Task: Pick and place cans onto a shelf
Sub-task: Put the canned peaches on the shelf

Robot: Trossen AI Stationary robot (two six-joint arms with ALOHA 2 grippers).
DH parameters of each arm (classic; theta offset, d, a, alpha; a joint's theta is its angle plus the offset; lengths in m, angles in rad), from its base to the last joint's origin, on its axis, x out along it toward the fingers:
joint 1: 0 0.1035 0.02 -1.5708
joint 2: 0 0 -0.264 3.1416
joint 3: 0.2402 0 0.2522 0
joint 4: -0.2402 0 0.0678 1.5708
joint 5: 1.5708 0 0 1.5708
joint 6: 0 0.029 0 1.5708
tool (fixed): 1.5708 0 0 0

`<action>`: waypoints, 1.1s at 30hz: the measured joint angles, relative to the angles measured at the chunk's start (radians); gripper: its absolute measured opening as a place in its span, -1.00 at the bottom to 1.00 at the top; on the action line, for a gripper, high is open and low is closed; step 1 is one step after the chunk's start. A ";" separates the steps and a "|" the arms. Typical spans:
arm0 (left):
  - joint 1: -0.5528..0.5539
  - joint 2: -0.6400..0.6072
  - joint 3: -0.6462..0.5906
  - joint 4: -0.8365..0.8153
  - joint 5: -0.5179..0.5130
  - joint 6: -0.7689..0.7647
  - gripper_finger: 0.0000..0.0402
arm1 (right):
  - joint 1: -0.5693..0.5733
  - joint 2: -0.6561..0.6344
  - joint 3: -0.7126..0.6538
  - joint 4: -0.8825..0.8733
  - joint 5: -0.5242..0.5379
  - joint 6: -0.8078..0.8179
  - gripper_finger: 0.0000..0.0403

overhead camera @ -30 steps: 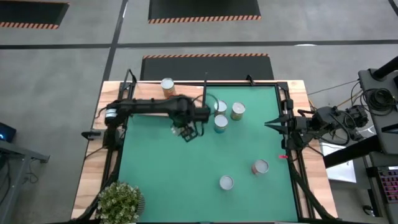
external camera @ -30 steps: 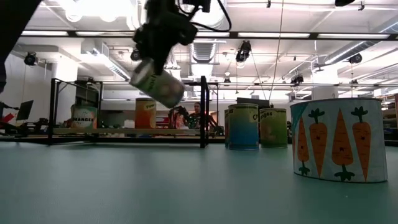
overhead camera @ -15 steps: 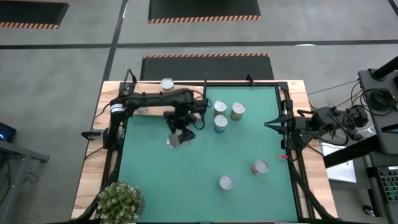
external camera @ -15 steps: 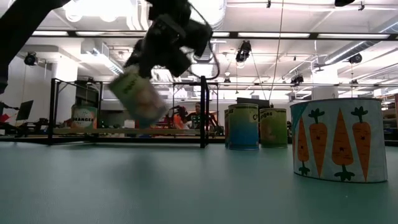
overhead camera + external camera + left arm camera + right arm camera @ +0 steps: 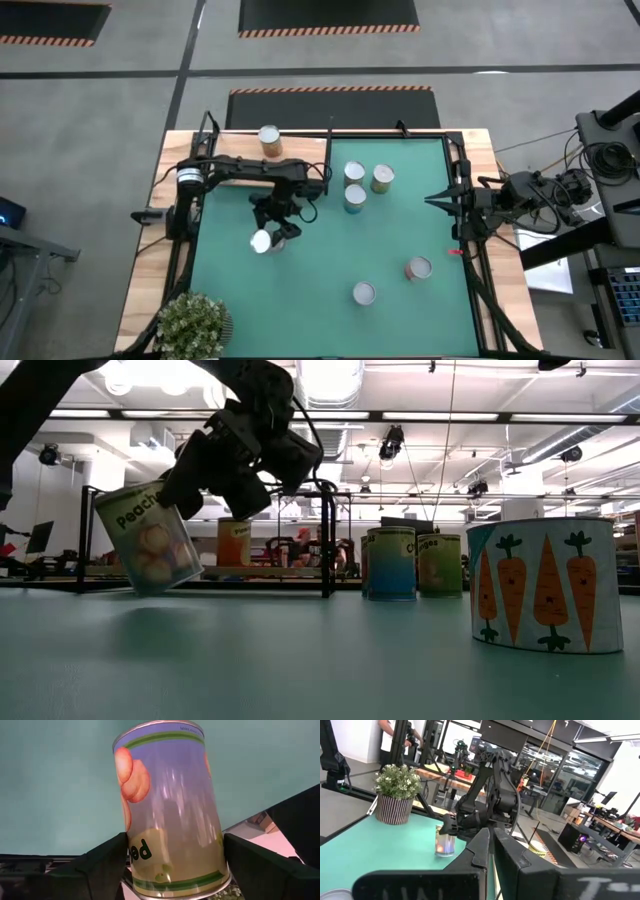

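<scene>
My left gripper [image 5: 270, 232] is shut on a peach-label can [image 5: 150, 540] over the green mat's left half, in front of the shelf [image 5: 240, 150]. Two cans stand on the shelf's board. Three cans [image 5: 356, 184] stand clustered on the mat at the far middle, and two cans [image 5: 418, 268] [image 5: 364, 293] stand toward the near right. My right gripper [image 5: 432, 200] waits shut at the table's right edge, touching nothing. My left gripper pinches the can's side wall [image 5: 131, 851] between its two fingers [image 5: 105, 857], near the end that bears the label's word. The fingers slant down from the far right. The can hangs tilted, top leaning left in the low view, clear of the mat.
A potted plant [image 5: 193, 325] stands at the near left corner. A carrot-label can [image 5: 545, 585] stands close to the low camera. The black shelf frame [image 5: 327, 540] rises behind the held can. Bare mat [image 5: 300, 290] lies in front of the left gripper.
My left gripper has come down and toward the table's near left with the can, tipping its fingers downward. The can has swung from steeply slanted to nearly upright and hangs lower, close above the mat. The hold has stayed on the can.
</scene>
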 joint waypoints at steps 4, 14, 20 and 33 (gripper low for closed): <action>0.000 0.000 0.005 -0.002 0.000 -0.009 0.52 | 0.000 0.000 0.000 0.000 0.000 0.000 -0.94; -0.002 0.000 0.006 -0.002 0.001 -0.012 0.53 | 0.000 0.000 0.000 0.000 0.000 0.000 -0.94; -0.002 0.000 0.006 -0.001 0.037 0.006 0.54 | 0.000 0.000 0.000 -0.001 0.000 0.000 -0.94; 0.000 -0.012 0.028 -0.002 0.043 0.000 0.97 | 0.000 0.000 0.000 -0.005 0.000 0.001 -0.94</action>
